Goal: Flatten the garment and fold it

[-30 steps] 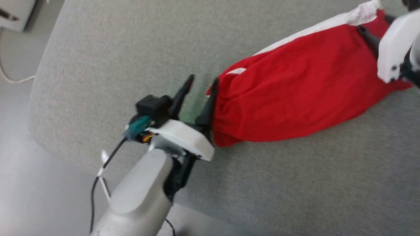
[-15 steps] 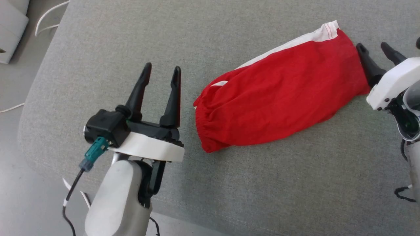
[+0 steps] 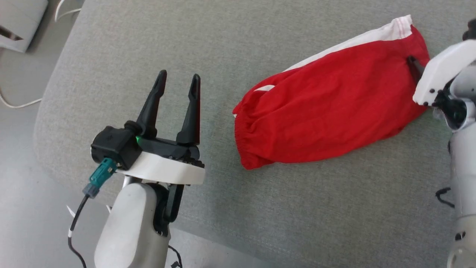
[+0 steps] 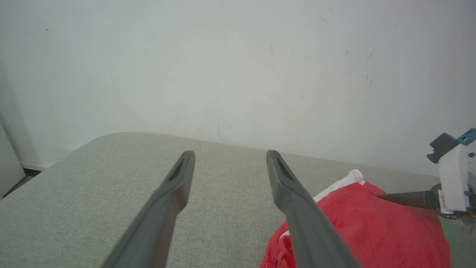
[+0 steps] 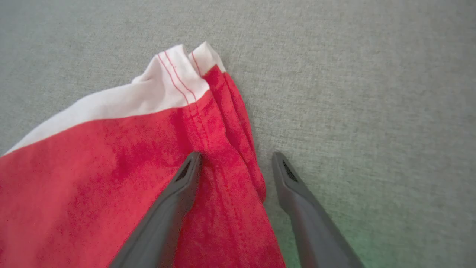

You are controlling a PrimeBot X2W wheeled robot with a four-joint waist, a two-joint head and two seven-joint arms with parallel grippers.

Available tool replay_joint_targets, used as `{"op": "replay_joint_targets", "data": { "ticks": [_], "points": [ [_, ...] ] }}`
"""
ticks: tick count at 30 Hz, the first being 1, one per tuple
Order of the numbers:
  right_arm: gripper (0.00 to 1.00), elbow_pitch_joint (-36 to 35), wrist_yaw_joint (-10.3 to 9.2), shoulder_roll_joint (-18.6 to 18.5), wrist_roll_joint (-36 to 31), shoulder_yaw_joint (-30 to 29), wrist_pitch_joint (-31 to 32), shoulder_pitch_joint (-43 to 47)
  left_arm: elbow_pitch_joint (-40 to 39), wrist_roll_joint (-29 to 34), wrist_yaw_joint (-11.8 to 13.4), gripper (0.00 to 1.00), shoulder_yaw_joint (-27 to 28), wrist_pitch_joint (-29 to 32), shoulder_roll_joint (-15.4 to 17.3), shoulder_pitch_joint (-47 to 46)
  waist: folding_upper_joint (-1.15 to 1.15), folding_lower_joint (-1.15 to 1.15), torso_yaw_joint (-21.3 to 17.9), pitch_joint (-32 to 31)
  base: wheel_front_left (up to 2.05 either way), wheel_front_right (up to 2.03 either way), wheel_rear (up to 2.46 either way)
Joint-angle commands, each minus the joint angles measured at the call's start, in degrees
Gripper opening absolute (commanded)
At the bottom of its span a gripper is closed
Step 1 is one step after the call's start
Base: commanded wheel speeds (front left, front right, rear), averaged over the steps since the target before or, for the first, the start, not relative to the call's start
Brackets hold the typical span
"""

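The red garment (image 3: 327, 111) lies as a long bunched shape on the grey padded surface (image 3: 260, 216), its white band (image 3: 372, 35) running along the far edge. My left gripper (image 3: 177, 80) stands open to the left of the gathered left end, apart from it, with nothing between its fingers. In the left wrist view the garment (image 4: 372, 230) sits right of the open left gripper (image 4: 230, 156). My right gripper (image 5: 236, 158) is open and straddles the red hem at the garment's (image 5: 93, 178) right end. One dark finger (image 3: 415, 67) rests over the cloth.
The padded surface's rounded left edge (image 3: 44, 123) drops to a pale floor with a white cable (image 3: 18, 105) and a white box (image 3: 18, 22) at the far left. A white wall (image 4: 223, 56) rises behind the surface. Bare surface lies in front of the garment.
The head camera has shifted. My left gripper has drawn back from the garment's left end, which it touched a second ago. My right gripper, just off the right end half a second ago, is over it again.
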Motion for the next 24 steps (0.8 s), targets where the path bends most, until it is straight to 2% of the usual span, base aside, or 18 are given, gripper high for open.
{"op": "replay_joint_targets", "data": {
  "ticks": [1,3,4,6,7,16,24],
  "points": [
    [1.00,1.83,-0.05,1.28,-2.53,-0.30,3.63,-0.29,0.11,-0.43,0.11,1.00,-0.40,-0.27,-0.26,0.61,-0.01,0.00,0.46,0.23,0.00,0.00,0.00],
    [1.00,2.13,-0.05,1.68,-3.22,-0.40,5.02,-0.37,0.13,-0.57,0.24,1.00,-0.49,-0.27,-0.27,0.65,-0.01,0.00,0.45,0.18,0.00,0.00,0.00],
    [0.45,2.15,-0.05,2.04,-3.62,-0.40,5.98,-0.34,0.20,-0.65,0.36,1.00,-0.54,-0.27,-0.27,0.72,-0.01,0.00,0.38,0.09,0.00,0.00,0.00],
    [0.19,1.38,-0.05,2.58,-3.67,-0.39,6.33,-0.04,0.38,-0.70,0.55,1.00,-0.49,-0.27,-0.27,0.92,-0.01,0.00,0.01,-0.20,0.00,0.00,0.00],
    [0.00,0.72,-0.05,2.65,-3.69,-0.36,5.91,0.28,0.49,-0.66,0.59,1.00,-0.40,-0.27,-0.27,1.05,-0.01,0.00,-0.27,-0.43,0.00,0.00,0.00],
    [0.00,-9.23,-0.05,-0.10,-0.72,-0.96,1.01,6.75,3.48,0.51,-0.45,1.00,-0.31,-0.27,-0.27,2.58,-0.01,0.00,-3.96,-3.81,0.00,0.00,0.00],
    [0.00,-23.65,-0.05,-1.67,-1.46,-7.61,2.38,17.88,6.71,2.00,-1.58,1.00,0.01,-0.27,-0.28,3.68,-0.01,0.00,-7.42,-7.01,0.00,0.00,0.00]
  ]
}}
